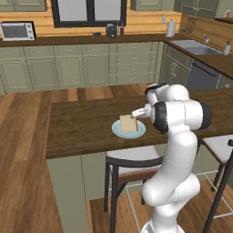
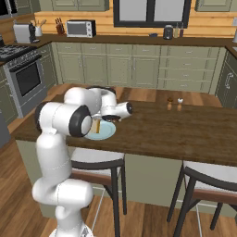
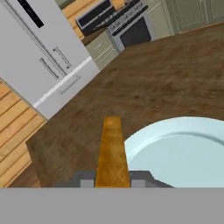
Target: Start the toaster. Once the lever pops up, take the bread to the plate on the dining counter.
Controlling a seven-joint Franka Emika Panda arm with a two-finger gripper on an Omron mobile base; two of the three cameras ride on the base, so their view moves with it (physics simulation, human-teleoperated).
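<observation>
Bread [image 1: 128,123]: one tan slice, upright on edge, pinched in the closed claw [image 1: 135,115] above the plate [image 1: 129,130]. Plate: pale blue-green, on the dining counter [image 1: 82,127] toward its near edge.

- One bread [image 1: 128,123] slice, standing over the plate.
- One plate [image 1: 119,131], on the dining counter [image 1: 82,125].
- Two small shakers [image 2: 174,103], on the dining counter, well apart from the plate.
- Two stools [image 1: 132,159], just beside the dining counter.
- One microwave [image 1: 18,31], far beyond the dining counter.
</observation>
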